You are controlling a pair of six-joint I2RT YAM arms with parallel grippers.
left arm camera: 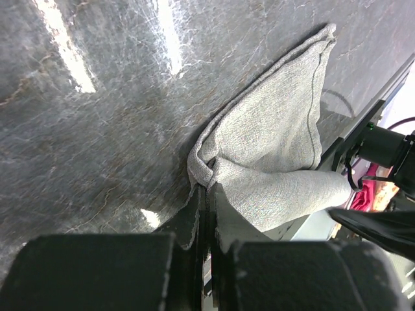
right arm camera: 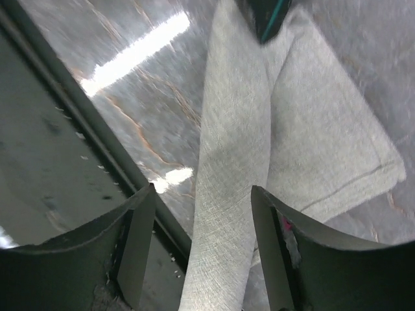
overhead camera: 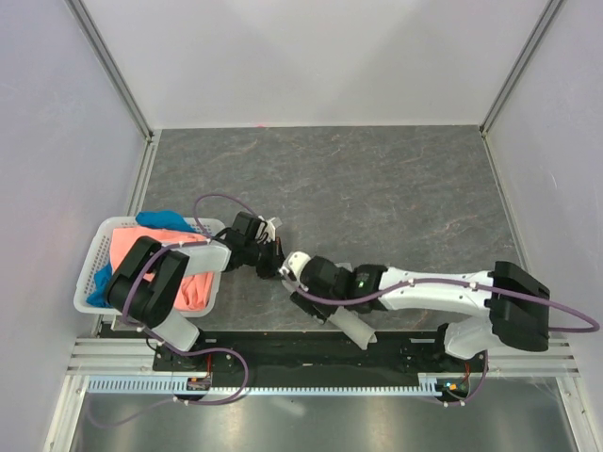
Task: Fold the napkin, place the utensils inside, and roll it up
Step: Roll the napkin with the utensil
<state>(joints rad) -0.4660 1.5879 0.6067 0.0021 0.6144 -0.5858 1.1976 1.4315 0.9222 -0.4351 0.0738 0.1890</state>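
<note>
The napkin (left arm camera: 279,149) is a light grey cloth lying bunched and partly rolled on the dark stone table near its front edge. My left gripper (left arm camera: 209,188) is shut on a gathered corner of it. In the right wrist view a rolled length of the napkin (right arm camera: 233,162) runs between the fingers of my right gripper (right arm camera: 202,191), which stands open with a gap on each side of the roll. From above, the left gripper (overhead camera: 271,264) and right gripper (overhead camera: 294,268) meet tip to tip and cover most of the cloth. The utensils are hidden.
A white basket (overhead camera: 89,273) sits at the table's left edge beside the left arm, holding a coral-orange cloth (overhead camera: 193,282) and a blue cloth (overhead camera: 165,219). The metal rail (right arm camera: 58,162) at the table's front edge runs just beside the right gripper.
</note>
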